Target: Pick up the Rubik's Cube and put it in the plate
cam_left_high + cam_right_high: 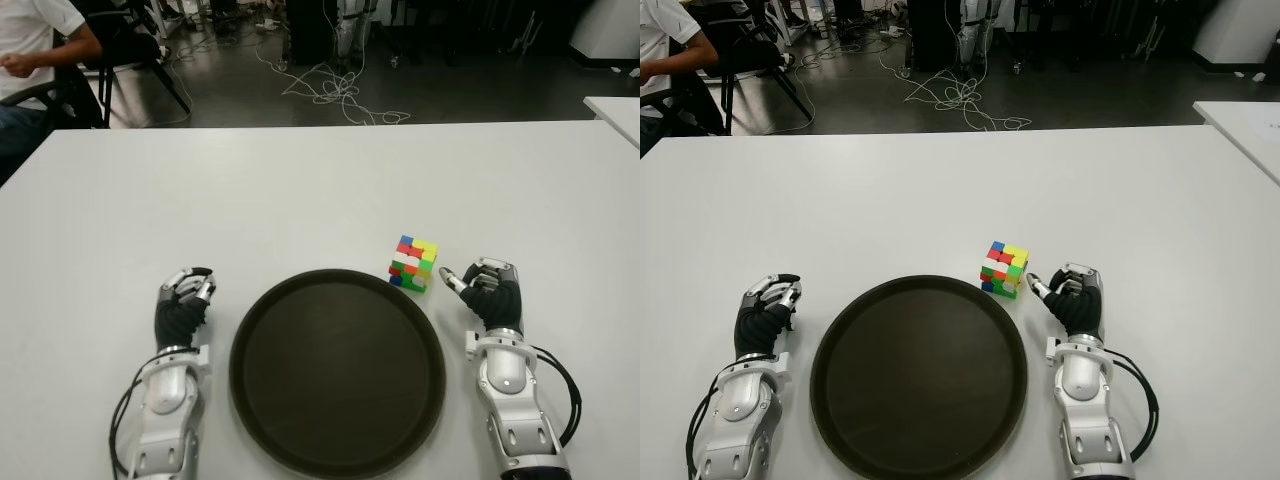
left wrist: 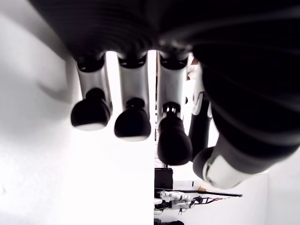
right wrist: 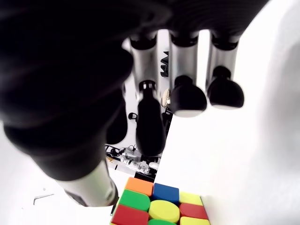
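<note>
1. Right now my right hand (image 1: pixel 487 290) sits on the near right of the white table (image 1: pixel 300 190), just right of the plate's far right edge, forearm running back toward me.
2. Its fingers (image 3: pixel 187 96) are relaxed and loosely bent, with the thumb (image 1: pixel 450 279) pointing left toward the cube; they hold nothing.
3. My left hand (image 1: pixel 183 303) shows on the near left, just left of the plate, fingers (image 2: pixel 132 123) loosely curled and likewise holding nothing.
4. Between the two hands lies the plate (image 1: pixel 337 370), a round dark tray with a low rim, with nothing in it.
5. Just beyond the plate's far right rim stands the Rubik's Cube (image 1: pixel 413 263), resting on the table, close to the rim; whether it touches the rim I cannot tell.
6. It lies just left of my right thumb, with a small gap between them.
7. The cube is scrambled: blue, yellow, red, green, white and orange squares are mixed across its visible faces, and it is turned so a corner edge faces me.
8. Far off on the left, beyond the table, a person (image 1: pixel 35 45) sits on a chair, and cables (image 1: pixel 330 90) trail over the floor.
</note>
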`<control>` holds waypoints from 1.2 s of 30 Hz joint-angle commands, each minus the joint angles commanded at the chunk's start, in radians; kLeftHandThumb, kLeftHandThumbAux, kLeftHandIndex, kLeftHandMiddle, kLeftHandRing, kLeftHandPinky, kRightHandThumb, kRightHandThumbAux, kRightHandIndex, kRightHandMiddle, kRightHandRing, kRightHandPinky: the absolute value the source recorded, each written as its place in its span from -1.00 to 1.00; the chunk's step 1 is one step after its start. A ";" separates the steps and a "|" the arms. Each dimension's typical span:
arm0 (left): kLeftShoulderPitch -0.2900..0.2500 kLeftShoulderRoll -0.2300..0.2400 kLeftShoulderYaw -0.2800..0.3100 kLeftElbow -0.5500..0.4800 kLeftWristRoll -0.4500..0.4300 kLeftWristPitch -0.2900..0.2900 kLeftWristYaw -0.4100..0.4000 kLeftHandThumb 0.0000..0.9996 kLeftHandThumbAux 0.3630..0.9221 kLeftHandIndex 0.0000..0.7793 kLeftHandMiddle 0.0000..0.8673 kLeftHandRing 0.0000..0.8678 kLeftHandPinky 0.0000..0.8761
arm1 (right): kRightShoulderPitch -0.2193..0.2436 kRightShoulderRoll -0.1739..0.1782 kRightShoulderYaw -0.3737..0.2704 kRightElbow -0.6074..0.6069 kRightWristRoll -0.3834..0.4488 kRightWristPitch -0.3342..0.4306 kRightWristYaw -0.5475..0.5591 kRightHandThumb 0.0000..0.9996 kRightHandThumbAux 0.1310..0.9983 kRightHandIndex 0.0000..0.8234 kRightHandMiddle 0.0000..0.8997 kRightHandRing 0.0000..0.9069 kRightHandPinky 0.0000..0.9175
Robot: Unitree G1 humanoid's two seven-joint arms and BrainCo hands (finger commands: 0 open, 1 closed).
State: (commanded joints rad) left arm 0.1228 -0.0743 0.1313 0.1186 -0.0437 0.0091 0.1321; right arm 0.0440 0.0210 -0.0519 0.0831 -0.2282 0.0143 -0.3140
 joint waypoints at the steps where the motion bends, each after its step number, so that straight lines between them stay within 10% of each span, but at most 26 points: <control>1: 0.000 -0.001 0.000 -0.002 0.000 0.002 0.001 0.42 0.22 0.14 0.83 0.90 0.89 | 0.000 0.001 -0.001 0.000 -0.001 -0.001 -0.001 -0.52 0.65 0.84 0.85 0.86 0.84; 16: 0.001 -0.004 -0.001 0.000 0.004 -0.009 0.005 0.42 0.22 0.14 0.83 0.90 0.88 | -0.008 -0.033 0.025 -0.001 -0.102 -0.069 -0.053 -0.62 0.65 0.65 0.74 0.74 0.72; 27: -0.001 -0.002 -0.002 0.023 0.001 -0.048 -0.003 0.43 0.22 0.14 0.83 0.89 0.87 | -0.014 -0.069 0.046 0.015 -0.148 -0.182 -0.086 -0.98 0.61 -0.55 -0.40 -0.40 -0.47; 36: -0.004 -0.002 0.003 0.029 -0.003 -0.046 -0.001 0.43 0.22 0.14 0.83 0.90 0.88 | -0.023 -0.102 0.035 0.031 -0.094 -0.258 -0.024 -1.00 0.71 -0.91 -0.87 -0.89 -0.91</control>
State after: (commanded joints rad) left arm 0.1189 -0.0765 0.1339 0.1473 -0.0463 -0.0367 0.1311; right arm 0.0212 -0.0811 -0.0164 0.1138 -0.3220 -0.2435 -0.3382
